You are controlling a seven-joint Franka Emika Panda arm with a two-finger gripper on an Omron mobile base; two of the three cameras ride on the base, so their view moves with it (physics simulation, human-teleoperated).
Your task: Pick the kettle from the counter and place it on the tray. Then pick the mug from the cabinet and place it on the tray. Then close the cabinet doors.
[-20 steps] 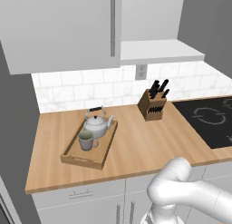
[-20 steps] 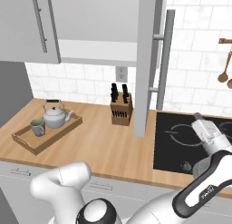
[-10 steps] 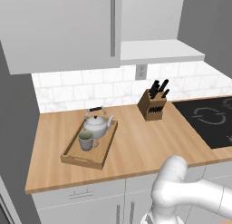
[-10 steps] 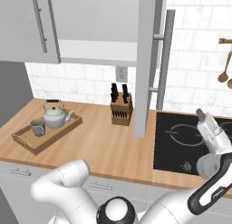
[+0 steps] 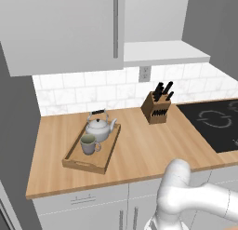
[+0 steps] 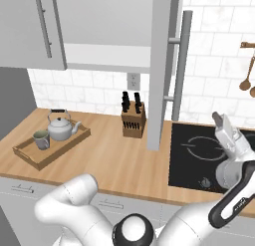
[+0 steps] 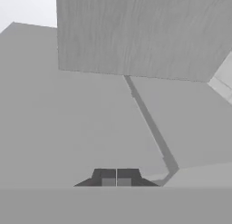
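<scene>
Hand view: gripper [image 7: 116, 177] jaws pressed together, empty, right-hand cabinet door [image 7: 90, 128] and its bar handle [image 7: 152, 128] just ahead.

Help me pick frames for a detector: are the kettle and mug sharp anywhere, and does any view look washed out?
Left base view: kettle and mug fairly crisp, soft even light. Right base view: both small, slightly soft. Hand view: flat grey, low contrast.
</scene>
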